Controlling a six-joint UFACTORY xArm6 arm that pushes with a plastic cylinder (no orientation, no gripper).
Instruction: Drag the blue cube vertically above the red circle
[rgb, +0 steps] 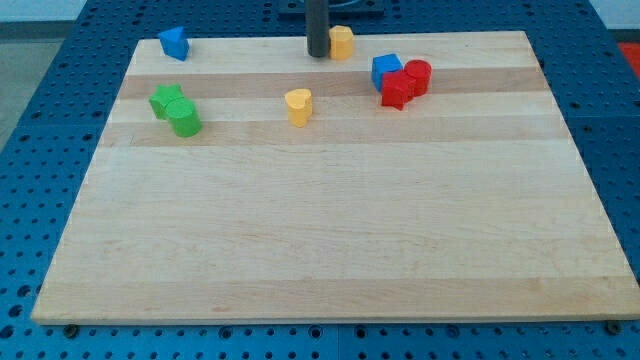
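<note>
The blue cube (385, 69) sits near the view's top, right of centre, on the wooden board (330, 230). The red circle, a short red cylinder (418, 75), stands just to its right and touches it. A red star-shaped block (397, 90) lies directly below both, touching them. My tip (317, 54) is at the board's top edge, to the left of the blue cube by about a block's width and more, right next to a yellow block (342, 42).
A blue triangular block (175, 43) sits at the top left corner. A green star (166, 100) and a green cylinder (185, 119) lie together at the left. A yellow heart (298, 105) lies below my tip. Blue perforated table surrounds the board.
</note>
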